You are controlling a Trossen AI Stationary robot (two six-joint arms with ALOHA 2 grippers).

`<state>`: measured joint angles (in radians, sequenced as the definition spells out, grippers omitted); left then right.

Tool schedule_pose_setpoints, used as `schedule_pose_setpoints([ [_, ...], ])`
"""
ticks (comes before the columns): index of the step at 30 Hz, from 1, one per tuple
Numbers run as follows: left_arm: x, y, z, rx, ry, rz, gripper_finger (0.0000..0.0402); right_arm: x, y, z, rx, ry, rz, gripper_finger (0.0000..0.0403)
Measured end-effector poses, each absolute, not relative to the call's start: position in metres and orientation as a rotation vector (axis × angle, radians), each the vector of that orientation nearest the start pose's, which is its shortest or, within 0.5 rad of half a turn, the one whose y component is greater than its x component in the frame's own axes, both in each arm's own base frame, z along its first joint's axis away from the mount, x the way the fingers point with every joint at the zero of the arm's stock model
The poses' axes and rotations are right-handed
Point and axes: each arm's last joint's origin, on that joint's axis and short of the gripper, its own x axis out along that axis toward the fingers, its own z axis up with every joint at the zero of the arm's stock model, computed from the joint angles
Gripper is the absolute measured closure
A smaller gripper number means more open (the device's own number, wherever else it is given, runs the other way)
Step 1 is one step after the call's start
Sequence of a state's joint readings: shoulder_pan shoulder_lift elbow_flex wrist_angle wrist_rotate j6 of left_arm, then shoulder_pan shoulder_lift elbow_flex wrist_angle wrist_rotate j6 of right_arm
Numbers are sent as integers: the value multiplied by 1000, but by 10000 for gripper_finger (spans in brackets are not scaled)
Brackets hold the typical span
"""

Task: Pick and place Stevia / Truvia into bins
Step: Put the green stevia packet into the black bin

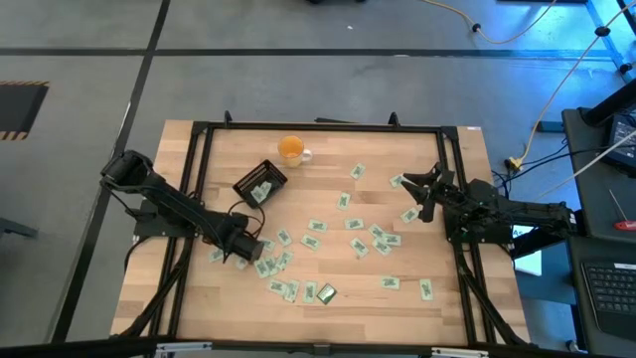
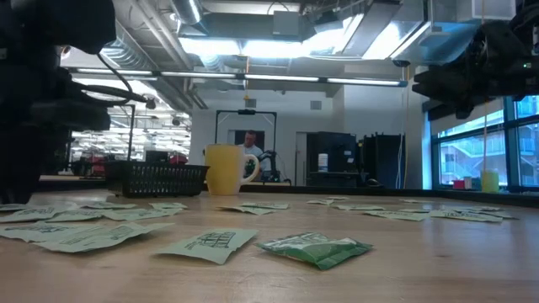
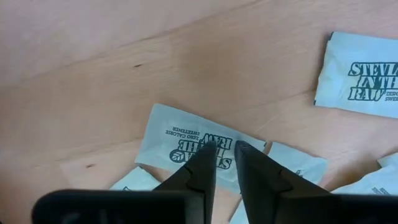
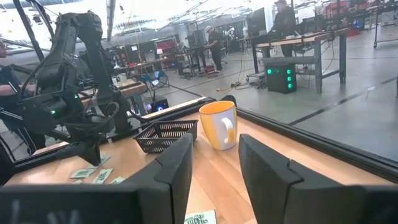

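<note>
Many pale green and white Stevia sachets lie flat and scattered on the wooden table. The black bin stands at the far left, with a pale sachet showing inside it. My left gripper points straight down over a cluster of sachets near the table's left side. In the left wrist view its fingers stand a narrow gap apart over the printed face of one sachet. My right gripper waits open and level at the table's right side, holding nothing. My left gripper comes at the sachet from above, pointing down, with both fingertips over the middle of its printed face. The sachet lies flat on the table. I cannot tell whether the tips touch it or hover just above it.
An orange cup with a white handle stands just beyond the bin toward the far edge. Other sachets lie close around the left gripper. One darker green packet lies near the front edge. A black frame rail runs around the table.
</note>
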<state>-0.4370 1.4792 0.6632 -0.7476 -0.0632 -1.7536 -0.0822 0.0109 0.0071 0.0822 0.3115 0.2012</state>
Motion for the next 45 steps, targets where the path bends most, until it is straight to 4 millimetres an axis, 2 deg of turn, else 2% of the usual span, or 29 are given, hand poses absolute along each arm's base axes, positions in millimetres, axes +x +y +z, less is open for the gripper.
schedule_pose_setpoints([
  [16,190,-85,134,-950,1221,1041,397,95,-17,173,208,-118,-384,268],
  [20,197,-87,143,-881,1218,963,398,95,-17,173,208,-118,-384,268],
  [24,207,-85,162,-838,1125,899,399,95,-17,173,208,-119,-384,268],
  [34,234,-48,203,-597,774,958,399,95,-17,173,208,-119,-384,268],
  [37,239,-31,206,-547,780,984,398,95,-17,173,208,-119,-384,268],
  [45,242,14,202,-581,866,1056,397,95,-17,173,208,-119,-384,268],
])
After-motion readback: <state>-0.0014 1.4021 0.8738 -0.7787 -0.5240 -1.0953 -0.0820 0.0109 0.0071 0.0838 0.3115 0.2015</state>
